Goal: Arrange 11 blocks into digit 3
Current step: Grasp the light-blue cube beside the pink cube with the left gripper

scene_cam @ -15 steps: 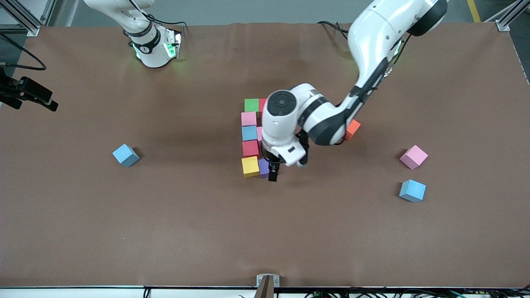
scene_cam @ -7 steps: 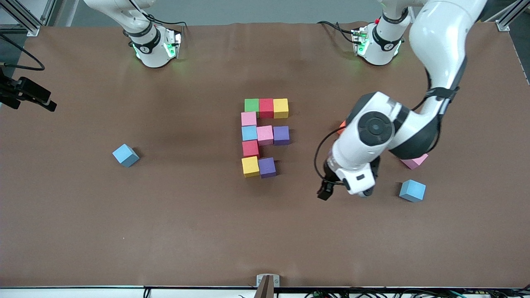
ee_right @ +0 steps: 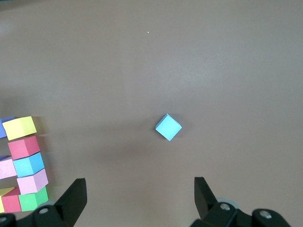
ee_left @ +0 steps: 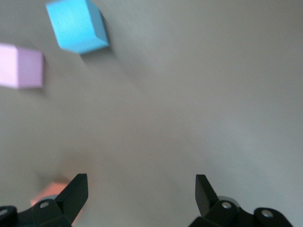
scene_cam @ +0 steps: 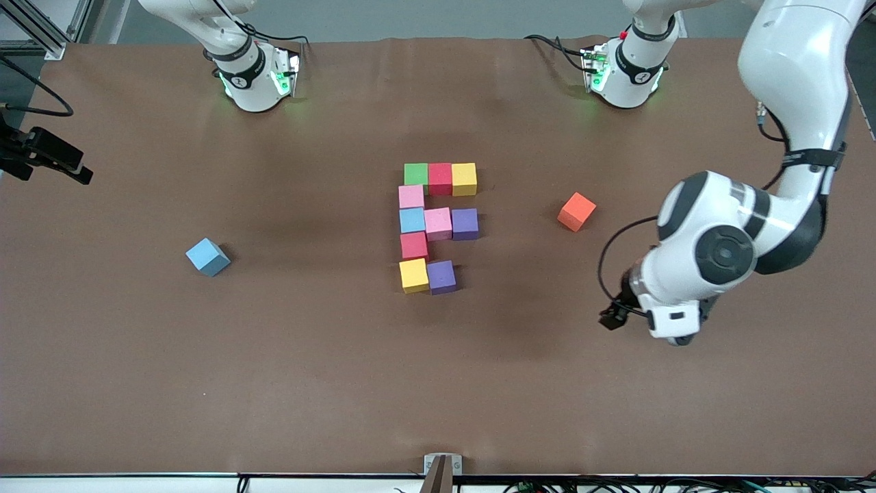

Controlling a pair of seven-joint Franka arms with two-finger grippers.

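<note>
The unfinished digit 3 (scene_cam: 434, 226) sits at the centre of the front view, ten blocks touching one another. Its highest bar in the frame is a green cube (scene_cam: 415, 174), a red cube (scene_cam: 440, 179) and a yellow cube (scene_cam: 464, 179). Below the green one comes a single pink cube (scene_cam: 411, 196), then a middle bar of light blue (scene_cam: 412, 220), pink (scene_cam: 438, 223) and purple (scene_cam: 465, 223). A second red cube (scene_cam: 414, 245) follows, and the lowest bar holds two cubes, yellow (scene_cam: 413, 275) and purple (scene_cam: 441, 276).

A loose light blue cube (scene_cam: 207, 257) lies alone on the tabletop (scene_cam: 308, 383), well apart from the figure, toward the right arm's end. An orange cube (scene_cam: 575, 211) lies between the figure and the left arm.

The left hand (scene_cam: 611, 318) hangs over bare tabletop toward the left arm's end, fingers spread wide and holding nothing. Its wrist view shows another light blue cube (ee_left: 75, 26) just beside a pink cube (ee_left: 19, 65).

The right hand (ee_right: 139, 191) waits high above the tabletop, likewise spread wide and empty
</note>
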